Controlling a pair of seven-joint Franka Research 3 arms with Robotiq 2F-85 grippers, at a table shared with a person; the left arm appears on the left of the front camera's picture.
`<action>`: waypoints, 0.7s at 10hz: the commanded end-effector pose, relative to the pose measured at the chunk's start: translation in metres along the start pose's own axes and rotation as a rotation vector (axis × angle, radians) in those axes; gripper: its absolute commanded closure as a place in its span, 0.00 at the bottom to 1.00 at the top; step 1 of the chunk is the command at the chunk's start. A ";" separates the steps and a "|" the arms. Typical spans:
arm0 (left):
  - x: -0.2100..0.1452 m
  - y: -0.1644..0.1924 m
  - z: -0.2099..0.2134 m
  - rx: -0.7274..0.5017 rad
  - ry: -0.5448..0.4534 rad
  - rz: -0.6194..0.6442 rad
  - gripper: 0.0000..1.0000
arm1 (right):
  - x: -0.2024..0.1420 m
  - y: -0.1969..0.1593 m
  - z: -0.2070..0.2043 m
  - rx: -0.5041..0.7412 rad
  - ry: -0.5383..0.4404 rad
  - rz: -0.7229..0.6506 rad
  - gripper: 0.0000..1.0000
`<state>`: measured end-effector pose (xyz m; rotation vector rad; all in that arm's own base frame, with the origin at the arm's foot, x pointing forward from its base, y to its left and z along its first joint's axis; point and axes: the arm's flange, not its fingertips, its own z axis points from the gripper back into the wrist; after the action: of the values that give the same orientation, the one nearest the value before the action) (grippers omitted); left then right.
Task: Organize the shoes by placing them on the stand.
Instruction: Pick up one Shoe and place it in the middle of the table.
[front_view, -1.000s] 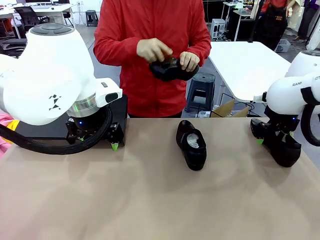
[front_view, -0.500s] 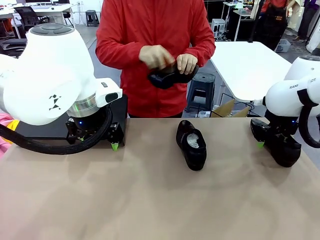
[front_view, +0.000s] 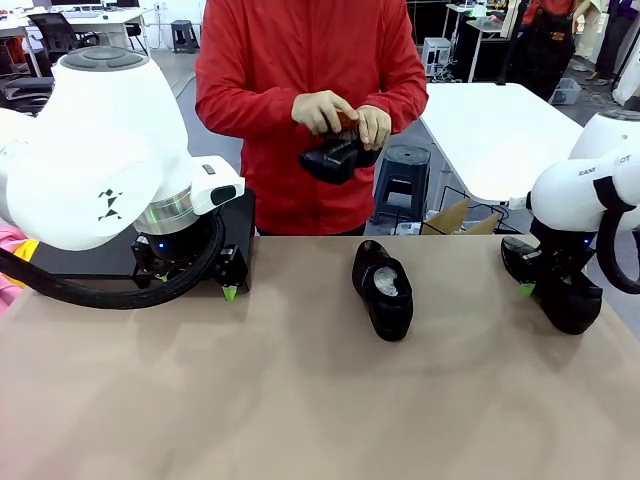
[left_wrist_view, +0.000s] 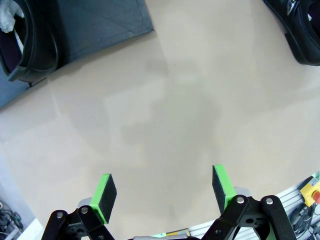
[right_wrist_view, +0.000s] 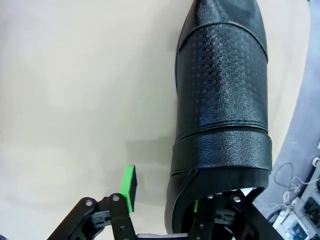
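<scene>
One black shoe (front_view: 382, 288) stuffed with white paper lies at the table's middle. A second shoe (front_view: 565, 295) lies at the right edge, and my right gripper (front_view: 535, 285) is down at its opening. In the right wrist view that shoe (right_wrist_view: 220, 100) has one finger inside its opening, while the outer green pad (right_wrist_view: 129, 187) stands a gap away from its side wall. My left gripper (front_view: 195, 285) hangs open in front of the black stand (front_view: 240, 215). In the left wrist view a third shoe (left_wrist_view: 30, 40) rests on the stand (left_wrist_view: 100, 25). My left gripper (left_wrist_view: 162, 187) holds nothing.
Across the table a person in a red top holds another black shoe (front_view: 335, 155) in both hands, rubbing it with something small and brown. Bare tan tabletop (front_view: 300, 400) stretches across the near half. A white table (front_view: 490, 130) stands behind on the right.
The right gripper's jaws have narrowed around the shoe's side wall, its green pad shifting slightly toward the shoe. The person has turned the held shoe in their hands. The left arm is unmoved.
</scene>
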<state>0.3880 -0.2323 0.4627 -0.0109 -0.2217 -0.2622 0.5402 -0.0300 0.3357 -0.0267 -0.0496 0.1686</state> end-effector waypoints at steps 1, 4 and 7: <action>-0.002 0.001 -0.002 0.008 -0.014 0.013 0.01 | 0.003 -0.008 0.001 -0.007 -0.023 0.004 1.00; -0.002 0.001 -0.002 0.008 -0.014 0.013 0.01 | 0.000 -0.012 0.002 -0.017 -0.031 -0.007 1.00; -0.002 0.001 -0.002 0.008 -0.014 0.013 0.01 | -0.005 -0.015 0.011 0.003 -0.026 -0.023 1.00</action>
<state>0.3880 -0.2323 0.4627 -0.0109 -0.2217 -0.2622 0.5408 -0.0411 0.3392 -0.0323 -0.0667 0.1491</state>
